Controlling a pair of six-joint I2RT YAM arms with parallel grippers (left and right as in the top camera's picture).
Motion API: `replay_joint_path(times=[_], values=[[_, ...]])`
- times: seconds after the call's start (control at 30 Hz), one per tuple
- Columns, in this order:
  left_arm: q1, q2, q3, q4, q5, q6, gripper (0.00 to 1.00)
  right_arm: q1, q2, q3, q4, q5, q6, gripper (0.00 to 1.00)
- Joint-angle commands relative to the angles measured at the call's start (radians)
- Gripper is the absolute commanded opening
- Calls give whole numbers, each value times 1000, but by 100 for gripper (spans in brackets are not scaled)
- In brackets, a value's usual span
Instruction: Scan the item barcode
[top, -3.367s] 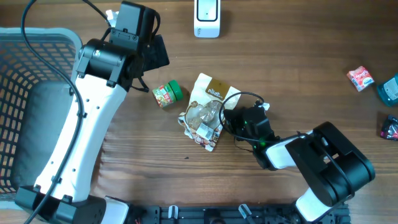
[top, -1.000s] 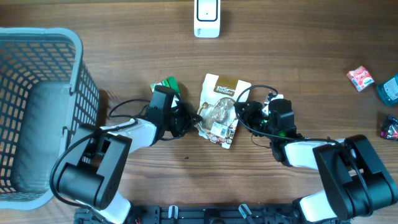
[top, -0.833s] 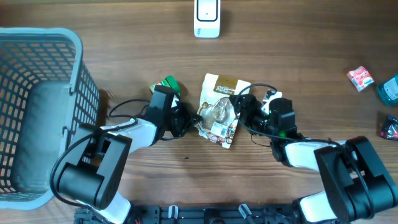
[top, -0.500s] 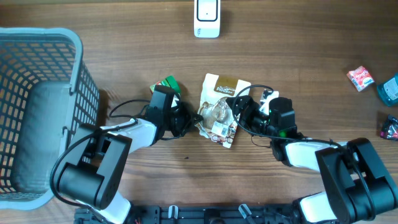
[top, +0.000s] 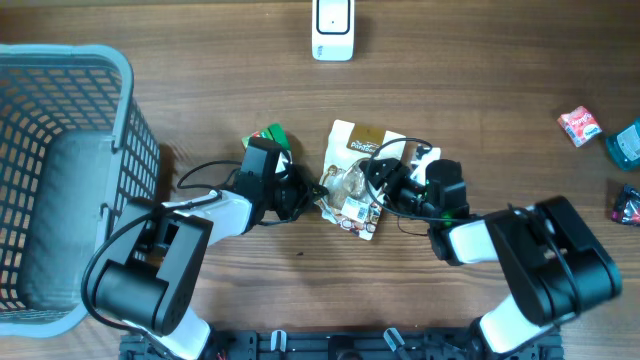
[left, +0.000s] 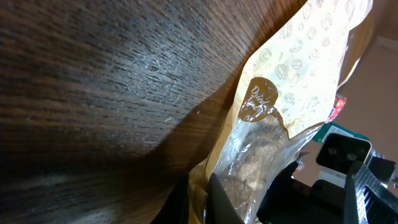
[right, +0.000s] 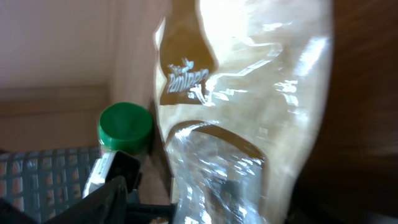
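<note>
The item, a tan and clear snack bag (top: 348, 165), lies mid-table with a white label (top: 353, 210) near its lower end. My left gripper (top: 303, 196) is shut on the bag's left edge; in the left wrist view the bag (left: 292, 81) rises from the pinch (left: 199, 202). From the right, my right gripper (top: 383, 185) reaches over the bag. In the right wrist view the bag (right: 249, 124) fills the space between the dark fingers (right: 102, 202), which stand apart around it. The white scanner (top: 332, 25) stands at the far edge.
A grey mesh basket (top: 120, 110) takes up the left side. A green-lidded jar (top: 268, 138) sits just behind my left gripper and shows as the jar (right: 125, 124) in the right wrist view. At the far right lie a red packet (top: 580, 125), a teal item (top: 625, 142) and a dark packet (top: 627, 205).
My right gripper has opened over the bag's right side, and the bag's top has shifted slightly. The left gripper has come down and shut on the bag.
</note>
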Motion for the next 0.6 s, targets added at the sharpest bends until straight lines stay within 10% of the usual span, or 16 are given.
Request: replay_joint_path(times=[0.0,0.23,0.57], values=[[-2,12,-12,4,23,-14,4,23,108,-4,79,-26,39,74],[-2,12,-12,3,31,-14,4,24,210,74,91,-121,26,38],[-2,12,-12,2,30,-14,6,22,210,75,202,-192,-12,24]])
